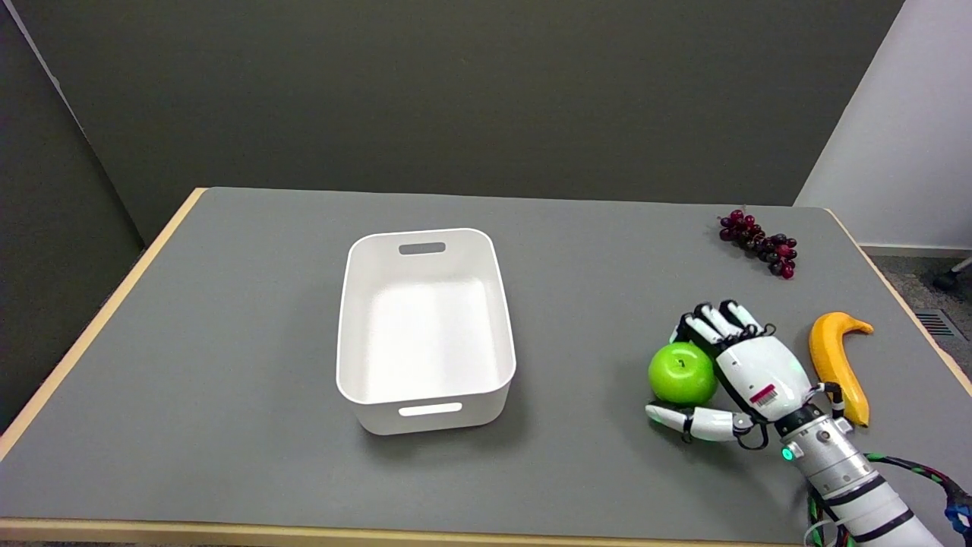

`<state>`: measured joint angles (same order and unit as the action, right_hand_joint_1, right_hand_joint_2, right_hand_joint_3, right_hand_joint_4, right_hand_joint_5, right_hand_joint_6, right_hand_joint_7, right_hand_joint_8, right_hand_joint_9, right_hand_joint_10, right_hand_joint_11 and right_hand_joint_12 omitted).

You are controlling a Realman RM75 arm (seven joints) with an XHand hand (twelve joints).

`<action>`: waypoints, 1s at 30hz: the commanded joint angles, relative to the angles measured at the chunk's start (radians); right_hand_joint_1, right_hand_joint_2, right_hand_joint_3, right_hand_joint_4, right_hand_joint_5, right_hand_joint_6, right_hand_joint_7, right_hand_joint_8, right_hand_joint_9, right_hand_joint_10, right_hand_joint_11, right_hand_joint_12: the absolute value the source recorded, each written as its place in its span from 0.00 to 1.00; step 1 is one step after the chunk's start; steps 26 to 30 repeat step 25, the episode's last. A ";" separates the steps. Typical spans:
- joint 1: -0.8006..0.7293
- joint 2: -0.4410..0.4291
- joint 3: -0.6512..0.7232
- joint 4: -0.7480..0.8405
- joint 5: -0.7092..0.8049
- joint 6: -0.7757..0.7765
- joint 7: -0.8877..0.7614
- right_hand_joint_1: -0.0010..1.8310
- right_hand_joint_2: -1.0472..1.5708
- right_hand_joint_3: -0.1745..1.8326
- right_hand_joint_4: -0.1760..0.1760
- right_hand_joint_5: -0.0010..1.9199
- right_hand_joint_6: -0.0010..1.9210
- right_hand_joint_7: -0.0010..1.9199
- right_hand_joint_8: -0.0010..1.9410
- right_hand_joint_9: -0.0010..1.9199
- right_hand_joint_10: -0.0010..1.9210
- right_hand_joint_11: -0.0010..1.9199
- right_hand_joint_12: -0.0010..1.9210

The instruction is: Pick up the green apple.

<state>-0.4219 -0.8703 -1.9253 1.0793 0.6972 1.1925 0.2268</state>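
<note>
The black-and-white right hand (733, 376) cups the round glossy green apple (682, 373), fingers behind, thumb in front. Apparently closing for lift; whether it grips firmly I cannot tell.

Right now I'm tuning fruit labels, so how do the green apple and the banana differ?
The green apple is round and bright green; the banana is long, curved and yellow-orange. The right hand cups the apple, fingers behind it and thumb in front; the banana lies untouched on the hand's other side. The apple sits nearer the white bin than the banana. Both rest on the grey table.
</note>
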 commanded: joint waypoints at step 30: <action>0.686 -0.185 -0.171 0.334 -0.360 -0.447 0.007 0.50 0.76 0.53 0.36 0.35 0.94 0.00 1.00 0.20 1.00 0.02 1.00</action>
